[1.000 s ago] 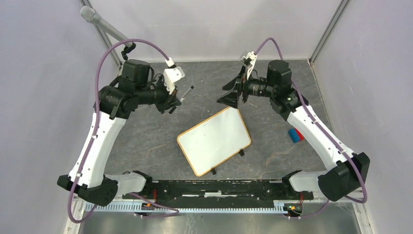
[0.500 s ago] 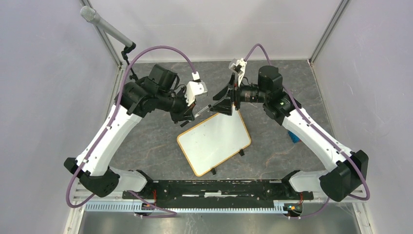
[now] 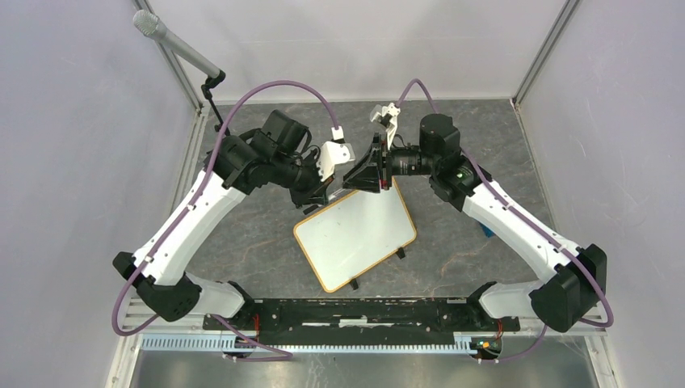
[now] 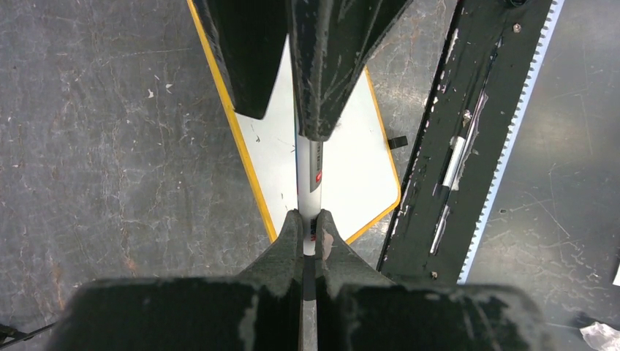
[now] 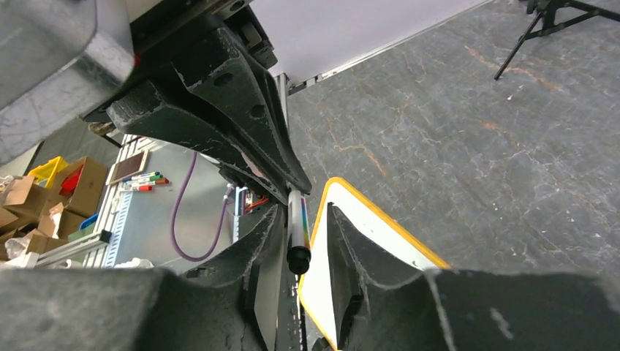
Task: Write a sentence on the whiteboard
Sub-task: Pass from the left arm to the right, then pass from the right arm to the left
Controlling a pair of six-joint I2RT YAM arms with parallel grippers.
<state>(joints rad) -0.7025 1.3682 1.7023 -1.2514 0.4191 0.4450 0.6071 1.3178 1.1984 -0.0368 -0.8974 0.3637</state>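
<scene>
Both arms are brought inward from a second ago, so that the left gripper (image 4: 309, 221), clamped on the slim white-barrelled marker pen (image 4: 310, 168), is met by the right gripper (image 5: 302, 216), whose jaws are set astride the pen's black end with a gap showing. Beneath them the small white whiteboard (image 3: 355, 230) with its thin tan frame is laid flat and unwritten on the dark grey table (image 3: 242, 230). Should the jaws be shut off-centre, the pen could be wrenched from the left grip and dropped.

I count: 1 white rect. board w/ tan wood frame (image 3: 355, 233) under my fingers (image 4: 289, 241), 1 white marker pen (image 4: 310, 164) btwn them.
</scene>
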